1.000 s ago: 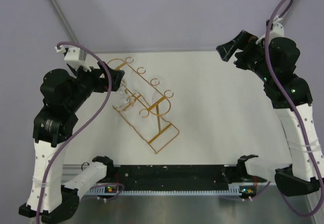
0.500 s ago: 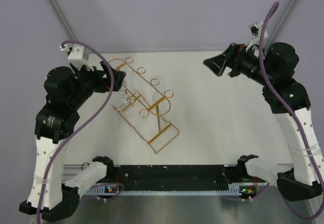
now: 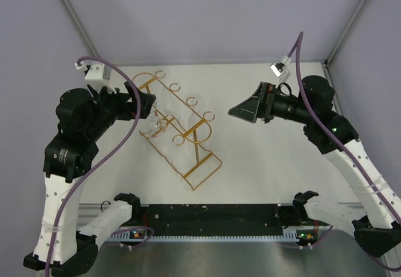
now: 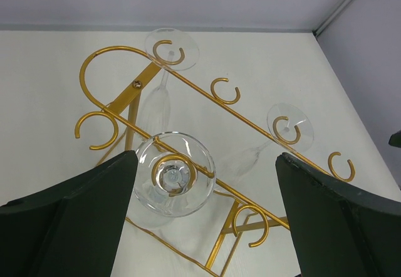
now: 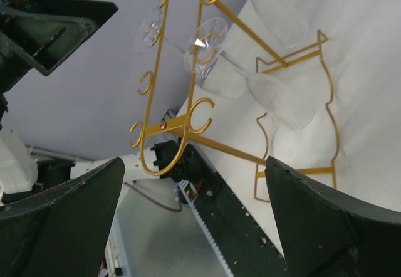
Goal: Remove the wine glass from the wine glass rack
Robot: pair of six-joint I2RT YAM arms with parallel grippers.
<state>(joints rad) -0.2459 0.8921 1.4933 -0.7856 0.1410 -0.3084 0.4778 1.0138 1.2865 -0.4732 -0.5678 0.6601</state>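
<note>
The gold wire wine glass rack (image 3: 198, 125) stands on the white table, left of centre. Three clear wine glasses hang upside down from its rails. In the left wrist view the rack (image 4: 135, 98) fills the frame and the nearest wine glass (image 4: 175, 192) hangs by its round foot between my fingers, nearer the left one. My left gripper (image 3: 145, 101) is open and empty at the rack's left end, just above that glass (image 3: 155, 124). My right gripper (image 3: 241, 111) is open and empty, in the air to the right of the rack. The right wrist view shows the rack (image 5: 164, 126) and a glass (image 5: 276, 98).
Two other glasses hang farther along the rails (image 4: 172, 48) (image 4: 289, 123). A black bar (image 3: 213, 217) runs along the table's near edge between the arm bases. Grey walls close in the back and sides.
My right arm has swung left and down from the back right corner towards the rack. My left gripper has stayed by the rack's left end. The glasses have not moved.
</note>
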